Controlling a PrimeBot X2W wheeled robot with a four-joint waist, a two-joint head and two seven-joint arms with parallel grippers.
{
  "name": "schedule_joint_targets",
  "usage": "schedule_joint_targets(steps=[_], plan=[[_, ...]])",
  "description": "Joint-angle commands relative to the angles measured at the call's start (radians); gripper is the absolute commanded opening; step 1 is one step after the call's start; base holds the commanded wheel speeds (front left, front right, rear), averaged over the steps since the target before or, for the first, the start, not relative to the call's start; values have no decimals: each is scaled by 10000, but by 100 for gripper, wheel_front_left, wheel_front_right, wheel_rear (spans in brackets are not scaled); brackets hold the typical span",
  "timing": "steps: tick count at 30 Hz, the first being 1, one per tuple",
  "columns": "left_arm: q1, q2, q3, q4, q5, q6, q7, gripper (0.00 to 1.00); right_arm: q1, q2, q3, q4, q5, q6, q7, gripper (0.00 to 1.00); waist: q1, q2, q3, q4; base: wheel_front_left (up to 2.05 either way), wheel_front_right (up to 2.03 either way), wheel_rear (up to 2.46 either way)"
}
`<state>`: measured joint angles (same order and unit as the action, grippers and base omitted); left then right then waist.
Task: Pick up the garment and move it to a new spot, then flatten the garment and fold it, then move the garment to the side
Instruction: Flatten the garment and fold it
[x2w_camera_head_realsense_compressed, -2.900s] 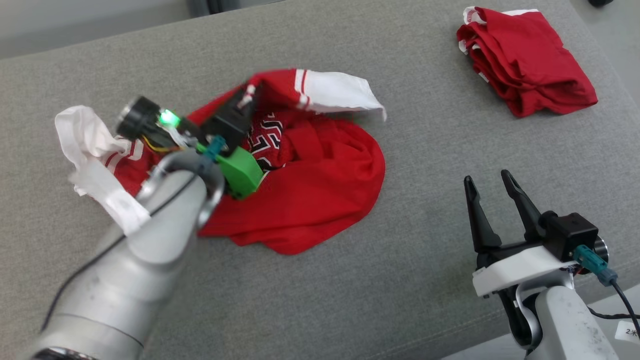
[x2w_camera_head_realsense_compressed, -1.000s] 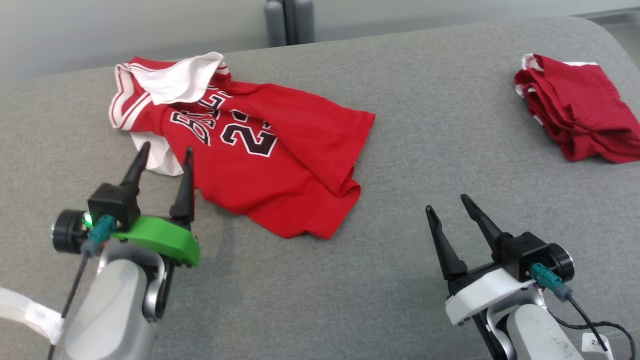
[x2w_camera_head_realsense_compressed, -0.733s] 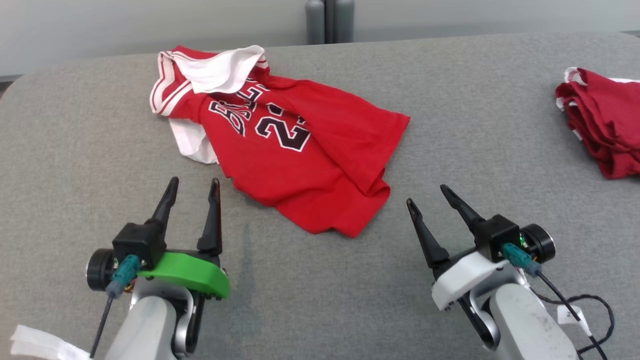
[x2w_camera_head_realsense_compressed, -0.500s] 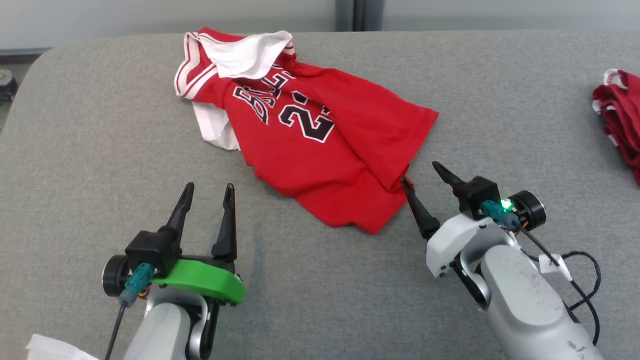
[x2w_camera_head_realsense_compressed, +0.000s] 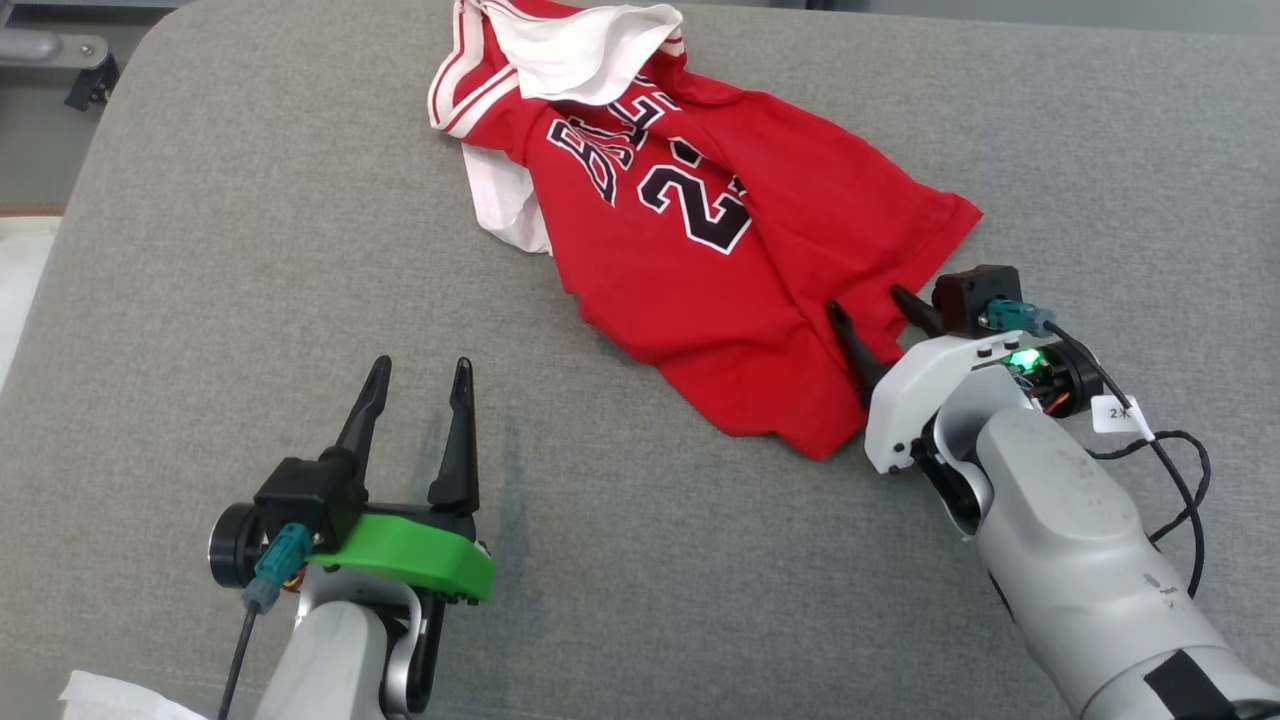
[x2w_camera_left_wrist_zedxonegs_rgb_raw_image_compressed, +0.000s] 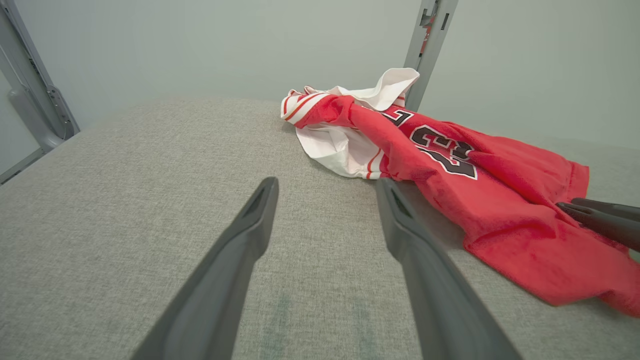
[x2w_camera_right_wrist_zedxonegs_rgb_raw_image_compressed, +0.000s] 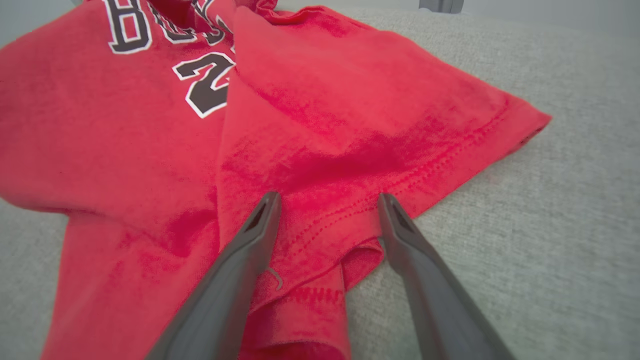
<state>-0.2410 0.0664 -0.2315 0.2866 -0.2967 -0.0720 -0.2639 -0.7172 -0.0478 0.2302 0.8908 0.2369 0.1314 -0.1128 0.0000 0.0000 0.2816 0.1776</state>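
The red garment (x2w_camera_head_realsense_compressed: 720, 270) lies spread but rumpled on the grey cushion (x2w_camera_head_realsense_compressed: 250, 250). Its white-trimmed end (partly turned inside out) lies by the far edge, and its hem points toward the near right. Black lettering and a number face up.

The right gripper (x2w_camera_head_realsense_compressed: 864, 300) is at that hem, jaws apart. In the right wrist view its fingers (x2w_camera_right_wrist_zedxonegs_rgb_raw_image_compressed: 240, 260) straddle a doubled-over fold of the stitched hem; whether they press the cloth I cannot tell.

The left gripper (x2w_camera_head_realsense_compressed: 421, 362) hangs over bare cushion toward the near left edge, clear of the garment, with its jaws apart too and nothing between them.
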Motion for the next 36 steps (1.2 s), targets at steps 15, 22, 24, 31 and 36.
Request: schedule_joint_targets(steps=[15, 22, 24, 31, 36], plan=[[42, -151, 368, -105, 183, -225, -3, 100, -991, -45, 46, 2150, -361, -15, -144, 12, 0, 0, 274, 210, 0, 0, 0], [229, -154, 527, -52, 221, -189, -3, 100, -1371, -51, 82, 2297, -852, -11, -713, 0, 0, 0, 143, 34, 0, 0, 0], [294, -155, 544, -36, 245, -182, -3, 100, -1556, -56, -96, 2269, -1072, -14, -956, 0, 0, 0, 49, -87, 0, 0, 0], [511, -149, 614, -40, 304, -160, -3, 100, -1934, -51, -1006, 1799, -2103, -14, -1436, 0, 0, 0, -333, -588, 0, 0, 0], [729, -148, 627, -106, 357, -177, -3, 100, -1868, -54, -1670, 896, -2856, -14, -1509, 0, 0, 0, -678, -963, 0, 0, 0]])
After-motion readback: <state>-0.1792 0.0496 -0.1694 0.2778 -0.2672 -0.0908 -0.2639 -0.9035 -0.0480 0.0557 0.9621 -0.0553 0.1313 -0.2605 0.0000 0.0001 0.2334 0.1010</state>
